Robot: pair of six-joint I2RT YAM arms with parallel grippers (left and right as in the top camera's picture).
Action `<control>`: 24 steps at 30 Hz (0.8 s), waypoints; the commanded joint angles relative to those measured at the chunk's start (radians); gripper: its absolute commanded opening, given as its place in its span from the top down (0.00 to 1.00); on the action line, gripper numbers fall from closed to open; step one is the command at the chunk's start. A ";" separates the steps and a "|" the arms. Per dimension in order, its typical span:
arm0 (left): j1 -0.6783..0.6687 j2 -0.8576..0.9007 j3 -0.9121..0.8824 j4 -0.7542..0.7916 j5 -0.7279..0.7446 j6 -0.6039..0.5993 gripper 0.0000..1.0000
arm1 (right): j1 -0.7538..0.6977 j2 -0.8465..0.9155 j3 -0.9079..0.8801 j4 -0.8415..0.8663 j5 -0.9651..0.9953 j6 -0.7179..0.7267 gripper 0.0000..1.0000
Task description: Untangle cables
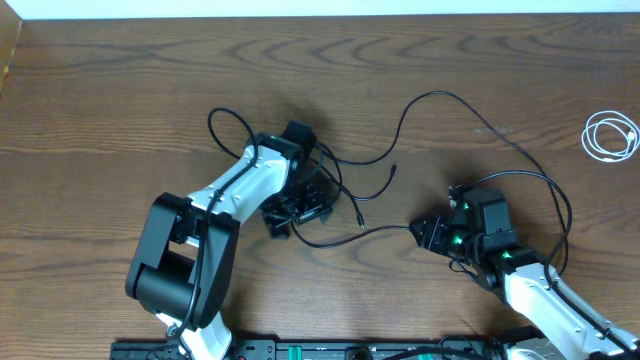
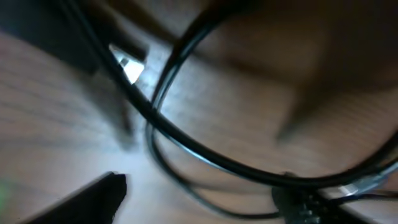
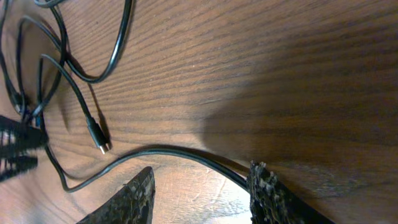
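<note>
Several thin black cables [image 1: 372,158] lie crossed on the wooden table [image 1: 120,100], and one loops far back. My left gripper [image 1: 300,208] is down in the knot at its left end. The left wrist view is blurred. In it my left gripper [image 2: 202,186] has its fingers well apart, thick-looking black cables [image 2: 205,155] run just beyond them, and a thinner strand lies in the gap. My right gripper [image 1: 426,232] stands open at the end of a black cable [image 3: 174,151], which curves past the fingertips and goes behind the right finger [image 3: 264,186]. A small plug end [image 3: 99,142] lies free.
A coiled white cord [image 1: 610,135] lies alone at the far right edge of the table. The left arm's white and black body [image 1: 190,250] covers the front left. The right arm [image 1: 545,295] reaches in from the front right corner.
</note>
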 commanded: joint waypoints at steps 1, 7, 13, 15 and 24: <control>0.003 -0.015 -0.003 0.031 -0.021 -0.037 0.45 | 0.021 0.000 -0.010 0.000 0.029 0.014 0.55; 0.009 -0.021 0.013 0.021 -0.020 -0.037 0.93 | 0.037 0.000 -0.010 0.000 0.036 0.014 0.57; 0.045 -0.092 0.076 -0.019 0.035 0.045 0.93 | 0.040 0.000 -0.010 0.005 0.035 0.013 0.99; 0.058 -0.139 0.090 -0.016 0.047 0.055 0.93 | 0.042 0.000 -0.010 0.014 0.030 0.013 0.96; 0.074 -0.262 0.088 0.038 0.009 0.054 0.38 | 0.042 0.000 -0.010 0.023 0.030 0.013 0.63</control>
